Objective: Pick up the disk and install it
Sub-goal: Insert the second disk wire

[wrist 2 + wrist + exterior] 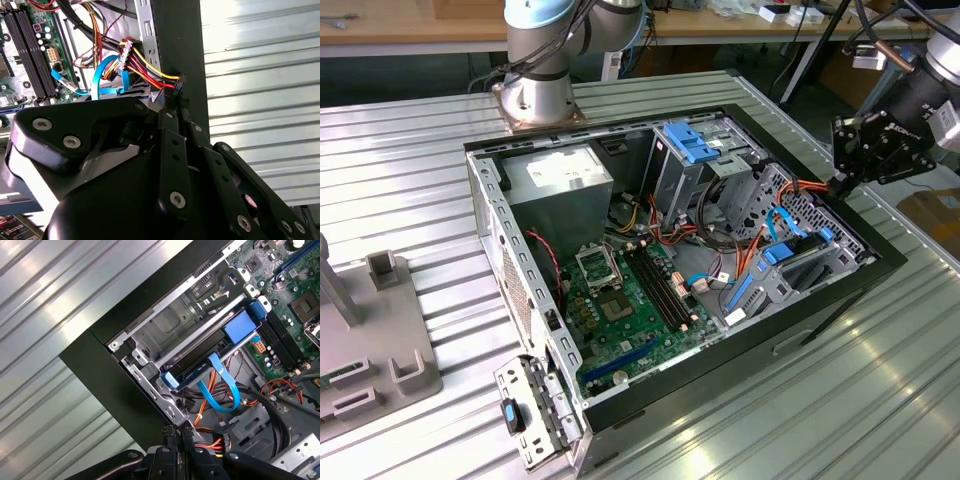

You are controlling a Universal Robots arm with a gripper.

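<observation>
1. Looking at the exterior view, you see the gripper (842, 180) at the right edge of the frame, hovering just over the far right rim of the open computer case (820, 300), which lies on its side on the ribbed metal table (420, 160).
2. You find the jaws drawn together with a small black power connector between them; in the second wrist view the two black fingers (172, 150) run side by side, their tips at the case's black edge beside a bundle of red, yellow and black power wires (150, 70).
3. You can locate the disk (210, 347) in the first wrist view, right of centre: a flat dark body with blue rails, seated in the drive bay at the corner of the case, with a large blue tab (240, 326) at one end.
4. A light blue data cable (225, 387) loops from the disk's edge down toward the gripper (177, 432) in that same view.
5. In the exterior view the disk (790, 255) sits low in the right part of the case, its blue rails showing, close below the gripper but not touching it.
6. You also see the green motherboard (630, 310) in the middle of the case and an upright grey cage with a blue latch (690, 142) behind it.
7. The arm's base (535, 95) stands at the upper left of the frame, bolted to the table.
</observation>
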